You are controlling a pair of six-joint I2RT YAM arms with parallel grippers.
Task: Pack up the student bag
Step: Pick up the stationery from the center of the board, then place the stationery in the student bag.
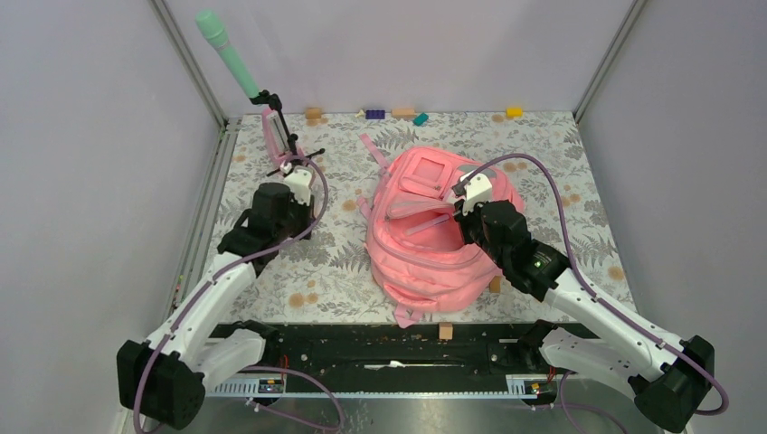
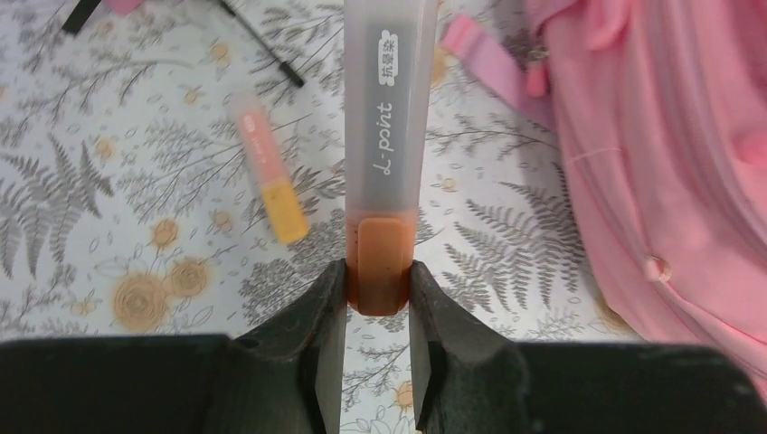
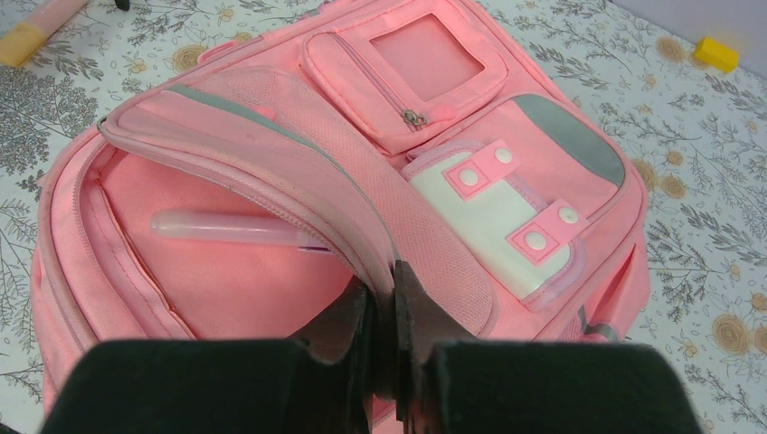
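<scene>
The student bag (image 1: 425,244), a large soft pink backpack, lies in the middle of the table with its main compartment held agape. My right gripper (image 3: 384,289) is shut on the edge of the bag's front flap (image 3: 271,154), lifting it. A pale pink pen (image 3: 226,226) lies inside the compartment. Left of the bag, my left gripper (image 2: 380,289) is shut on the orange end of a highlighter (image 2: 387,136) with a frosted cap, held above the table. A pink and yellow highlighter (image 2: 269,176) lies on the cloth beyond it.
A small tripod stand (image 1: 282,136) bearing a teal microphone (image 1: 228,56) stands at the back left, close to my left gripper (image 1: 301,168). Small coloured blocks (image 1: 402,113) line the back wall. A wooden block (image 1: 445,331) sits at the near edge.
</scene>
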